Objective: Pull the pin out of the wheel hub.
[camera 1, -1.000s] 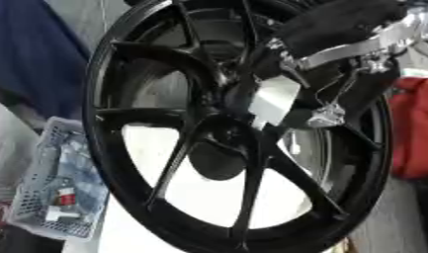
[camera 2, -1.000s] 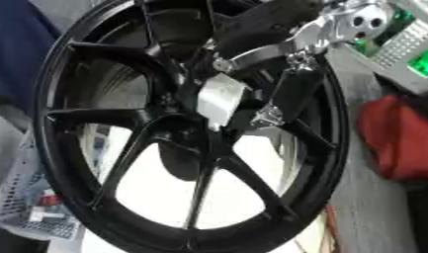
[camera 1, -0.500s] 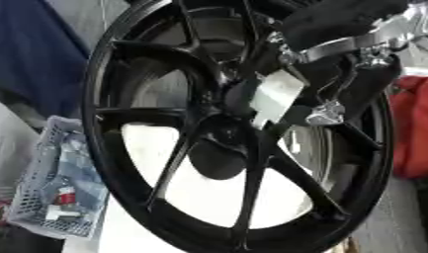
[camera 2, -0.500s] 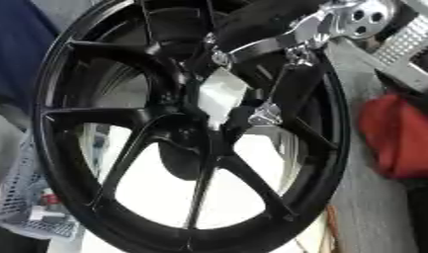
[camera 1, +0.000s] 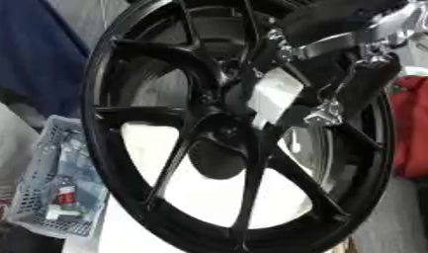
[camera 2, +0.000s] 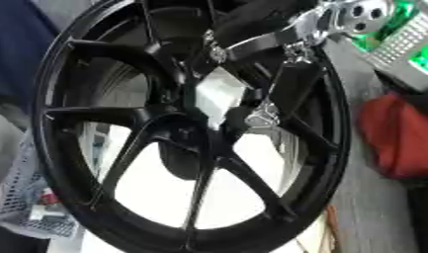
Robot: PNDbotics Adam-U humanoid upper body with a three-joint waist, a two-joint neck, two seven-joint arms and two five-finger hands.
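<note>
A large black spoked wheel (camera 1: 165,163) fills both views, its hub (camera 1: 219,129) near the middle. My right hand (camera 1: 273,96) comes in from the upper right on a black and silver arm (camera 2: 338,20) and lies over the hub's upper right side, with a white block between its fingers. It covers that part of the hub. I cannot make out the pin; the hand may be hiding it. My left hand is in neither view.
A grey mesh basket (camera 1: 53,183) with small items sits at the lower left beside the wheel. A red object (camera 2: 399,138) lies to the right. A green and white device (camera 2: 407,44) is at the upper right, and blue cloth (camera 1: 35,54) at the upper left.
My right hand has shifted only slightly over the hub. The wheel has not moved.
</note>
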